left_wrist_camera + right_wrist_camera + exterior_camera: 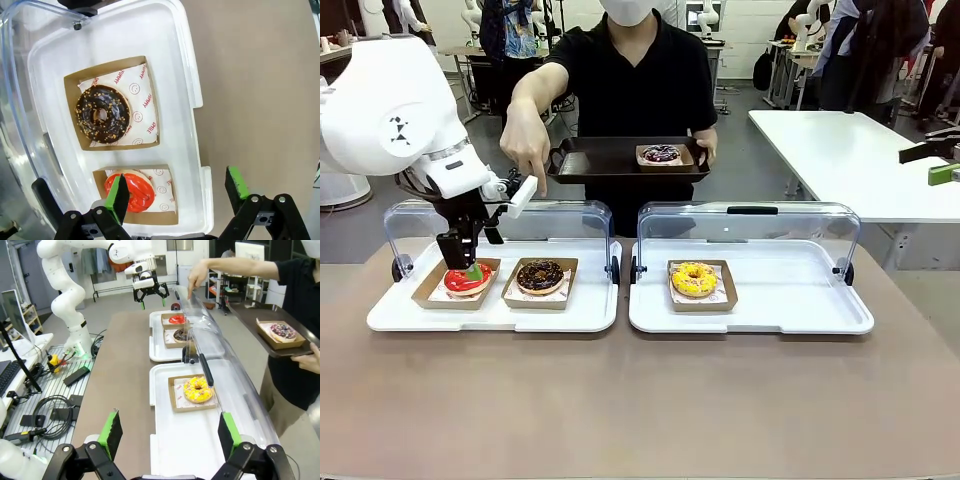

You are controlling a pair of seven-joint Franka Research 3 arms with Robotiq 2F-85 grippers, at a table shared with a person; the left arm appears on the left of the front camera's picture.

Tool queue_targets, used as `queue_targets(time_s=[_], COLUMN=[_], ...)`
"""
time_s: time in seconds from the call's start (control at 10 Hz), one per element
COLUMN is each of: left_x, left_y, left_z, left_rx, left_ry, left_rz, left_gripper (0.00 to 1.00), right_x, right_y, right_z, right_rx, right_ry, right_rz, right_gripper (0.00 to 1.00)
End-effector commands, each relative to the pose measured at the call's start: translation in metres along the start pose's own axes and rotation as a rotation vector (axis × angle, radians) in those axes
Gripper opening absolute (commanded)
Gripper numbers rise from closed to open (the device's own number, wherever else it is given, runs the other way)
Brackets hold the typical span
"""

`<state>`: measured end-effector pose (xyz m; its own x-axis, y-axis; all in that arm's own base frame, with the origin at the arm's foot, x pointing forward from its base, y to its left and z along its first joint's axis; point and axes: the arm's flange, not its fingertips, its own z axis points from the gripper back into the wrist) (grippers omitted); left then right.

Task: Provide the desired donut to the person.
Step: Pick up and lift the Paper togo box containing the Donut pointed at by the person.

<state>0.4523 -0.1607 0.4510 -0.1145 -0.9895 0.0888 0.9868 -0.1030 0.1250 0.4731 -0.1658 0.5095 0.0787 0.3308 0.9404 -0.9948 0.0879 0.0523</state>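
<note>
Your table (640,400) carries two white trays side by side, lids up. Across it, the person (635,80) holds a black tray (595,160) with a purple donut (661,153) and points one hand (525,150) down at the left tray (490,315). Your left gripper (177,192) hangs over that tray's red donut (468,279), fingers spread, holding nothing. A chocolate donut (540,276) sits beside it. Your right gripper (169,432) is spread wide too and empty, raised beyond the right end of the right tray (790,300) with its yellow donut (694,279).
</note>
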Motion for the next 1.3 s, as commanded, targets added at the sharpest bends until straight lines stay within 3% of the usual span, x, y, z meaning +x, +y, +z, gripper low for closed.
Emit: queue_targets(time_s=[0.0, 0.8, 1.2], left_x=[-0.001, -0.001, 0.005], left_y=[0.000, 0.000, 0.020], left_z=[-0.001, -0.001, -0.057], left_rx=[0.000, -0.002, -0.143], left_ry=[0.004, 0.000, 0.037], left_rz=[0.002, 0.002, -0.030], left_gripper=[1.00, 1.00, 1.00], right_x=[0.000, 0.000, 0.000], right_y=[0.001, 0.001, 0.001], right_z=[0.001, 0.001, 0.001], right_rx=[0.006, 0.006, 0.006], right_ry=[-0.007, -0.007, -0.007], right_rz=[-0.001, -0.001, -0.001], right_gripper=[1.00, 1.00, 1.00])
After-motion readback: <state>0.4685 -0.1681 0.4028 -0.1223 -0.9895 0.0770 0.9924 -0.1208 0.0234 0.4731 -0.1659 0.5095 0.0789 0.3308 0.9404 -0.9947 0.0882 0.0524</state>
